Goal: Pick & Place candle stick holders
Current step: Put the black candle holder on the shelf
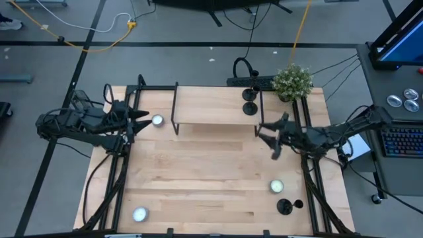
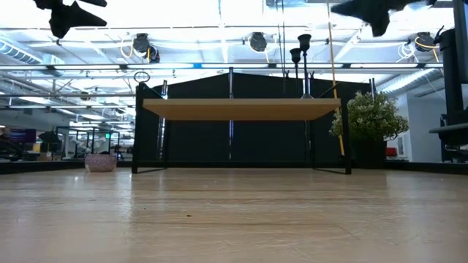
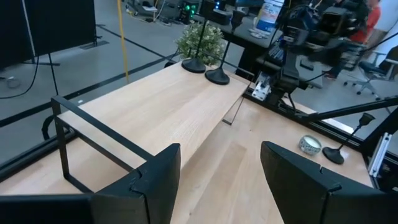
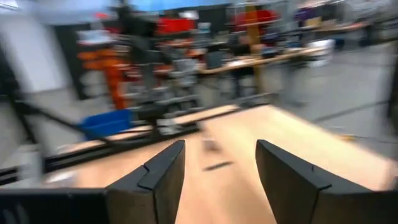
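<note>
Two black candle stick holders [image 1: 250, 96] [image 1: 249, 109] stand on their disc bases at the right end of a raised wooden shelf [image 1: 211, 106]. They also show in the left wrist view [image 3: 194, 62] [image 3: 217, 76] and the low view [image 2: 304, 44]. The third holder [image 1: 285, 206] stands on the table near the front right corner, and it shows in the left wrist view [image 3: 339, 152]. My left gripper [image 1: 142, 119] is open and empty at the shelf's left end. My right gripper [image 1: 266, 137] is open and empty, above the table just right of the shelf's front right corner.
Small white round lights sit on the table at the left [image 1: 157, 120], front left [image 1: 139, 213] and front right [image 1: 276, 187]. A potted plant [image 1: 293, 80] stands at the far right corner. The shelf's black frame [image 1: 175, 109] rises from the table's far half.
</note>
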